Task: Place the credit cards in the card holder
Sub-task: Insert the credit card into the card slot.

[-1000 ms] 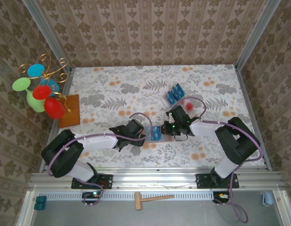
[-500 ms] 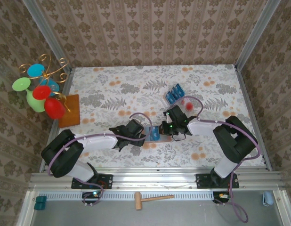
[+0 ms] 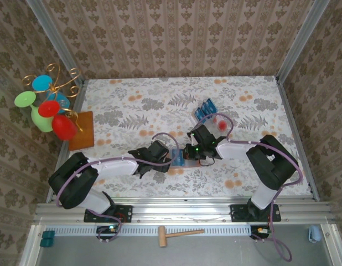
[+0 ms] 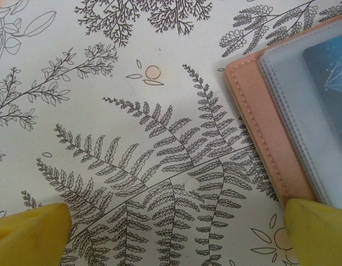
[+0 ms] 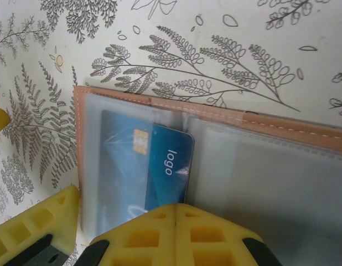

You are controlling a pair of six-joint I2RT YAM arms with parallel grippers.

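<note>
A wooden mallet (image 3: pixel 179 235) lies at 6 o'clock, on the grey strip in front of the arm bases. Past the bases, on the fern-print bench (image 3: pixel 121 102), the two arms meet near the middle.

The left gripper (image 3: pixel 167 160) comes in from 9 o'clock. Its jaws stand wide apart with nothing between them – one yellow fingertip (image 4: pixel 317 233) sits over the corner of the card holder (image 4: pixel 268 130), the other out on bare bench. The holder lies open and flat, clear sleeves up.

The right gripper (image 5: pixel 176 224) reaches in from 3 o'clock with its jaws closed tight together, the tips at the near edge of a blue card (image 5: pixel 160 166). That card lies face up on the holder rather than between the jaws – its chip end is under a clear sleeve and the end marked "logo" is outside it.

Farther back, at about 1 o'clock from the holder, more blue cards (image 3: pixel 204 110) stand in a clear tray (image 3: pixel 211 116). Well off at 9 o'clock, an orange-brown mat (image 3: pixel 82 131) lies at the bench's left edge.
</note>
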